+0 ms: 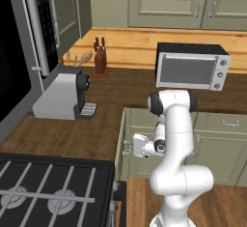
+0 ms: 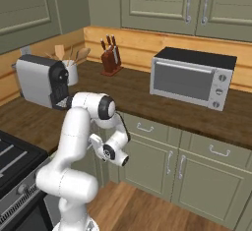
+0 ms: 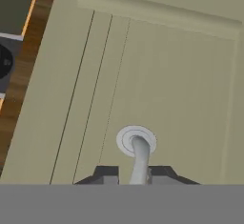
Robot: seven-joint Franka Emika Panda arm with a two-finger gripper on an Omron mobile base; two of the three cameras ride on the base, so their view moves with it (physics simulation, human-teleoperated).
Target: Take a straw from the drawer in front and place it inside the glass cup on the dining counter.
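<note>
Worktop (image 1: 62, 134) of brown wood runs along the wall, and I read it from its left end. At that left end the grey coffee machine (image 1: 62, 97) stands near the front edge, with a white holder of wooden spoons (image 1: 77, 59) just behind it toward the back corner. Further right along the back edge is the knife block (image 1: 100, 59), and right of that the toaster oven (image 1: 191, 66) sits mid-depth.

Below the front edge, the drawer (image 1: 126, 139) has its sage-green front standing flush with the cabinet line in the left base view, so it looks shut. My fingers (image 3: 134, 174) are at its handle (image 3: 138, 158): in the hand view the two dark tips sit one on each side of the curved metal bar, still apart, not yet pinching it. The handle's round base plate meets the pale green drawer front just above the tips.

I cannot see into the drawer from any of these angles.
</note>
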